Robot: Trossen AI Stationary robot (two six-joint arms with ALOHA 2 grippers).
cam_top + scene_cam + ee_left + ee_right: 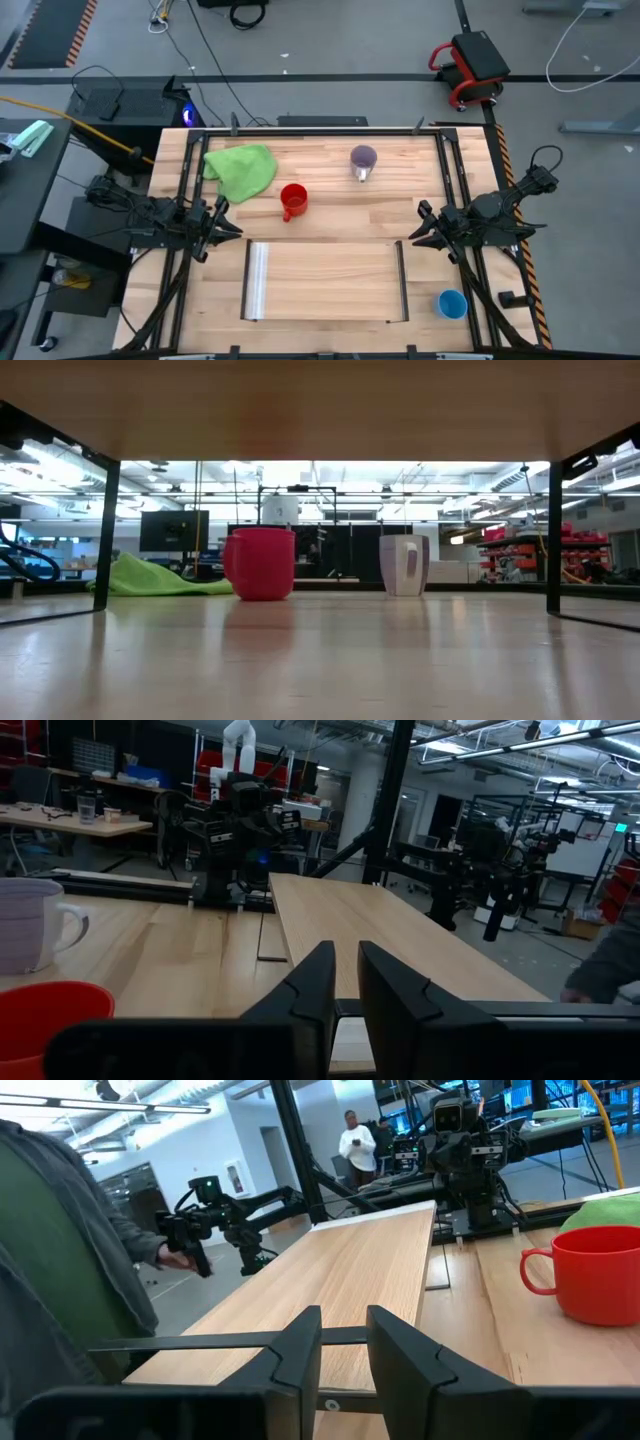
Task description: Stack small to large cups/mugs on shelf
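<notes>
The red mug (292,201) stands upright on its base on the table, left of centre; it also shows in the low view (260,563) and the right wrist view (590,1270). The lilac mug (363,160) stands near the far edge, its pale handle (70,925) visible. The light-blue cup (452,304) stands by the near right corner. The shelf (325,282) is a wood panel at the near middle. My left gripper (226,222) hovers left of the shelf and my right gripper (421,226) right of it, each with a narrow gap between the fingers and touching nothing.
A green cloth (242,168) lies crumpled at the far left, beside the red mug. The shelf has a silvery rail (258,282) at its left end and a thin dark rail (402,282) at its right end. A person's green sleeve (60,1250) shows beside the table.
</notes>
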